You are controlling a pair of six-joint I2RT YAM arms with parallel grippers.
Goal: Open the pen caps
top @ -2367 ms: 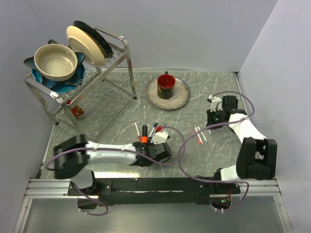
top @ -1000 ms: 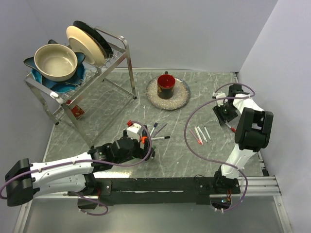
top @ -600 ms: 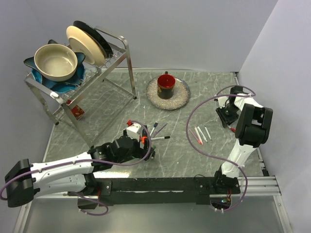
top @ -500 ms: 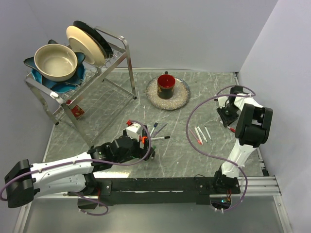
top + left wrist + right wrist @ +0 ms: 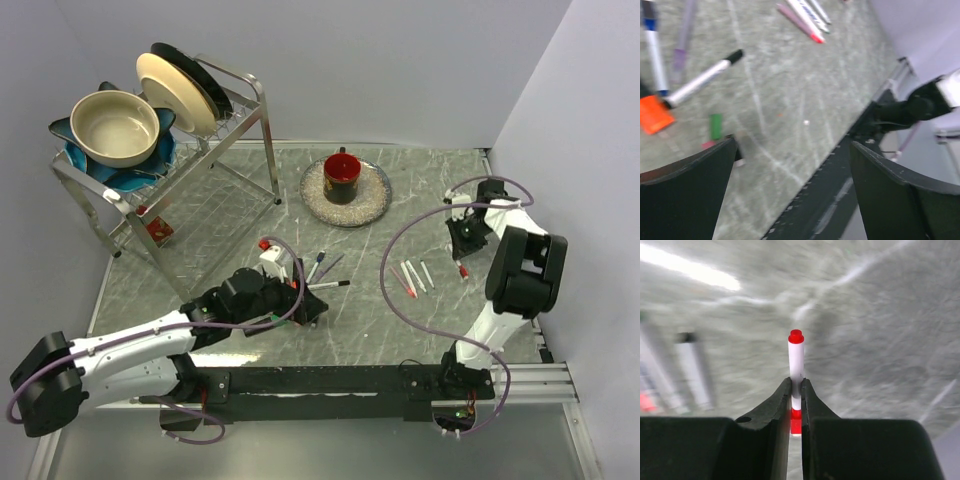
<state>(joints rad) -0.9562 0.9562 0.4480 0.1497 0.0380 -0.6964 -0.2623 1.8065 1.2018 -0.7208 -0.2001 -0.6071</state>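
The work surface is a grey marbled table (image 5: pixel 230 240) enclosed by pale walls. A metal dish rack (image 5: pixel 240 120) stands in the upper left of the overhead view and carries a beige bowl (image 5: pixel 112 125) and upright plates (image 5: pixel 175 90). A red mug (image 5: pixel 342 175) sits on a speckled round plate (image 5: pixel 375 200) at upper centre.

The right gripper (image 5: pixel 796 382) is clenched on a slim white pen (image 5: pixel 796 357). The pen runs straight out from between the fingers. A red end (image 5: pixel 796 336) shows beyond the fingertips, and a second red section (image 5: pixel 796 422) sits low between the fingers. Which of the two is the cap cannot be told. In the overhead view the right gripper (image 5: pixel 463 245) is near the right edge of the table, pointing down at the surface.

The left gripper (image 5: pixel 792 145) is released, its jaws spread wide around nothing. In the overhead view it sits at lower centre, just beside a fan of pens (image 5: pixel 325 268).

In the left wrist view, a loose green cap (image 5: pixel 715 126) lies on the table near the finger at the lower left of the frame. A white marker (image 5: pixel 700 82) lies close by with a black cap (image 5: pixel 735 55) on its far end. An orange piece (image 5: pixel 654 112) lies at its near end, too blurred to identify. Four more pens (image 5: pixel 412 277) lie side by side between the two grippers.
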